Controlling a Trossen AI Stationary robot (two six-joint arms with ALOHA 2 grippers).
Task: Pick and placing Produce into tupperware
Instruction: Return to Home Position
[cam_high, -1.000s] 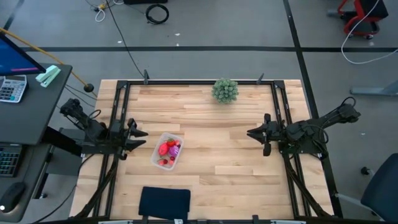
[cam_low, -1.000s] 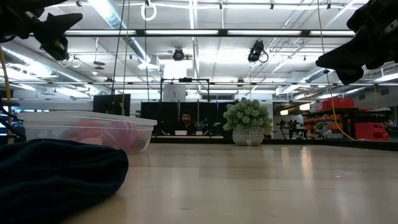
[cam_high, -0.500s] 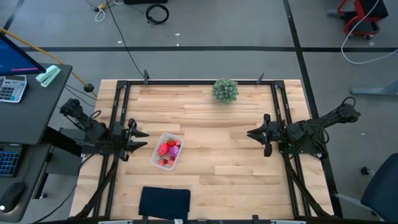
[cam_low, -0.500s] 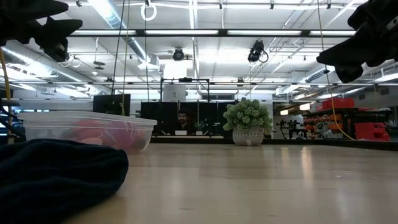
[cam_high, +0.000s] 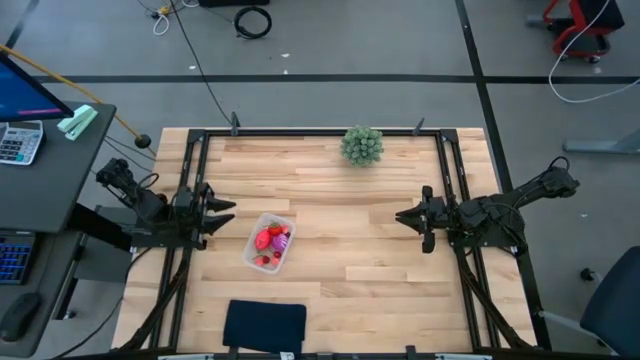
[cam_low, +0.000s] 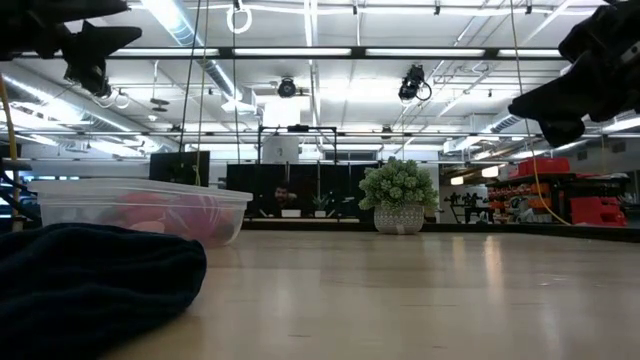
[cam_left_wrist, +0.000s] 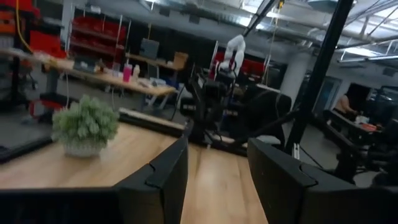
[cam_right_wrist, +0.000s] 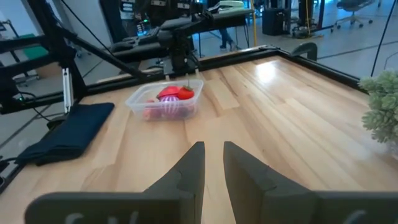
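The clear tupperware (cam_high: 290, 226) stands on the wood left of the table's middle; it also shows in the low view (cam_low: 60, 205) and the right wrist view (cam_right_wrist: 138, 102). The produce (cam_high: 268, 240) lies inside it: a bigger red piece, a purple-white ball (cam_right_wrist: 169, 107) and small red berries. My left gripper (cam_high: 226, 211) hovers open at the table's left edge, just left of the tub and above it (cam_left_wrist: 217, 168). My right gripper (cam_high: 401, 216) waits in the air near the right edge, its fingers close together (cam_right_wrist: 214, 163), pointing across at the tub.
A green bushy plant in a pot (cam_high: 361, 145) stands at the far edge, middle. A dark folded pad (cam_high: 264, 325) lies at the near edge, below the tub. Black frame rails (cam_high: 192, 180) run along the table's sides. Bare wood lies between tub and right arm.
My left gripper has drawn back from the tub toward the table's far edge and risen a little. The tub and the produce have stayed put.
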